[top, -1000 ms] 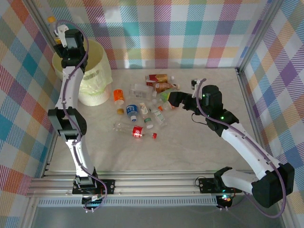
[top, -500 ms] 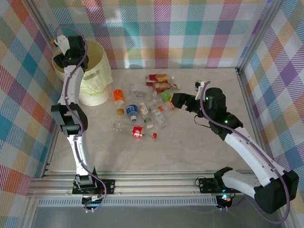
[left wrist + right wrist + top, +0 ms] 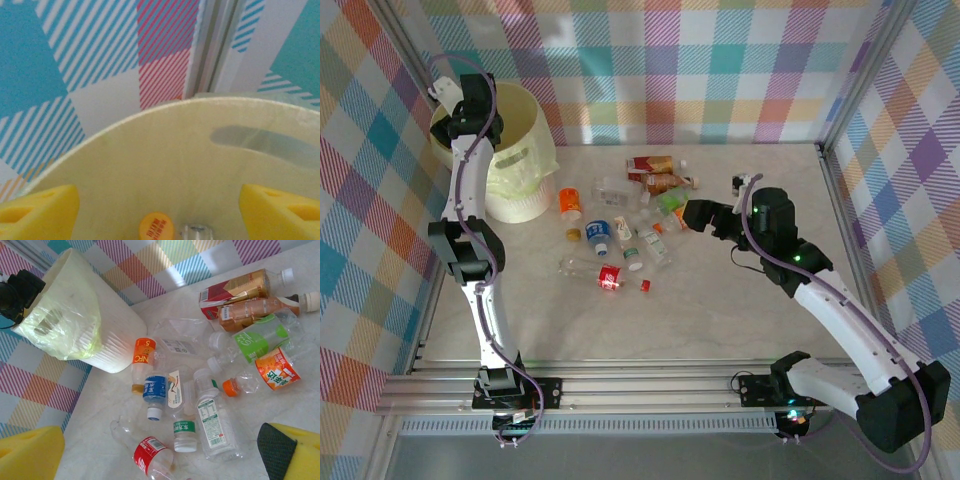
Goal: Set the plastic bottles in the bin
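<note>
Over at the upper left of the top view, one pale-yellow bin [image 3: 525, 150] is standing on the table [image 3: 720, 320], and the left gripper [image 3: 455, 95] is hanging above its far rim. Seen from the left wrist, its two yellow fingers [image 3: 37, 210] are sitting wide apart in the lower corners of the frame, gripping nothing. Between them in the frame, low inside the bin [image 3: 165, 160], one orange cap [image 3: 155, 227] and one clear bottle neck [image 3: 196, 232] are showing at the bottom edge.

About twelve plastic bottles [image 3: 620, 235] are lying loose in one cluster at the middle of the table, right of the bin. One orange-labelled bottle [image 3: 141, 357] is lying nearest the bin's base.

From the right, the right gripper [image 3: 692, 213] is pointing at the cluster's right edge, close beside one green-labelled bottle [image 3: 670, 200]. In the right wrist view its two fingers [image 3: 30, 452] are spread to the lower corners, clamping nothing. One red-labelled bottle [image 3: 149, 450] is lying at bottom centre between them in the frame, and the rest are spreading above it.
</note>
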